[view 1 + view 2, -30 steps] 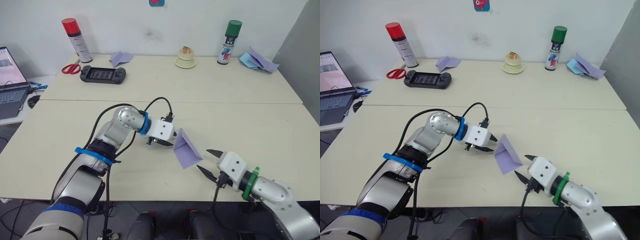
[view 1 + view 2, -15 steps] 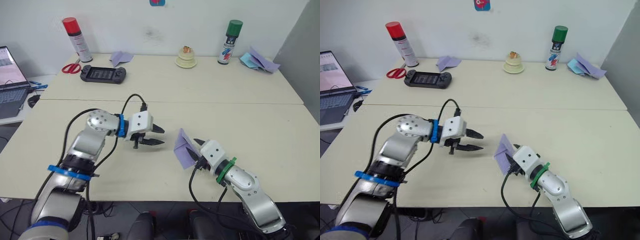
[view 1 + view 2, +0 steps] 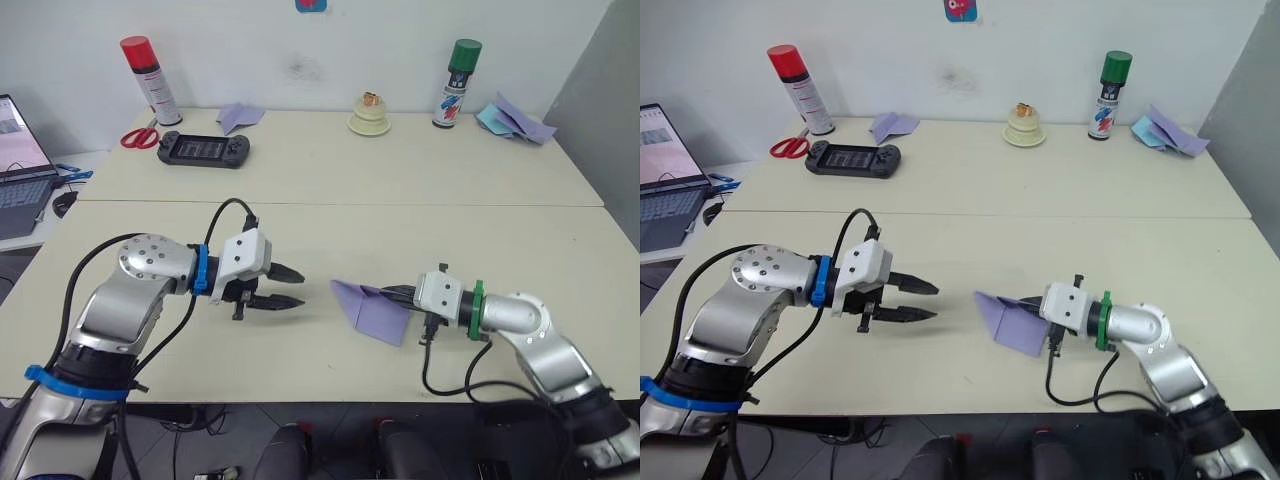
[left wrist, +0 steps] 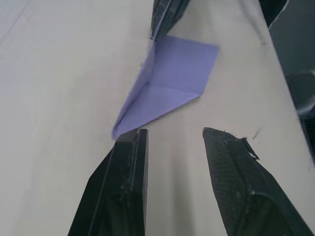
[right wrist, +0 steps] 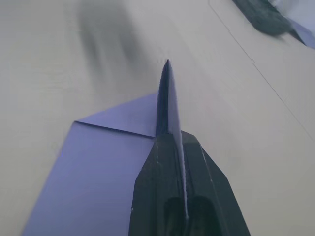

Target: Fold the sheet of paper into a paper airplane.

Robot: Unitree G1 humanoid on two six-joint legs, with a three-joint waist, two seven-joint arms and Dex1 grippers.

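Paper airplane [image 3: 368, 308] pinched in right end effector [image 3: 392, 294]

You see the sheet of paper [image 3: 370, 308] as thin, matt lavender paper with sharp creases. The bench [image 3: 430, 240] looks smooth, matt and cream. The left claw [image 4: 172, 187] has black fingers [image 4: 236, 187] with finely textured pads; the right claw [image 5: 170, 147] looks like smooth black plastic.
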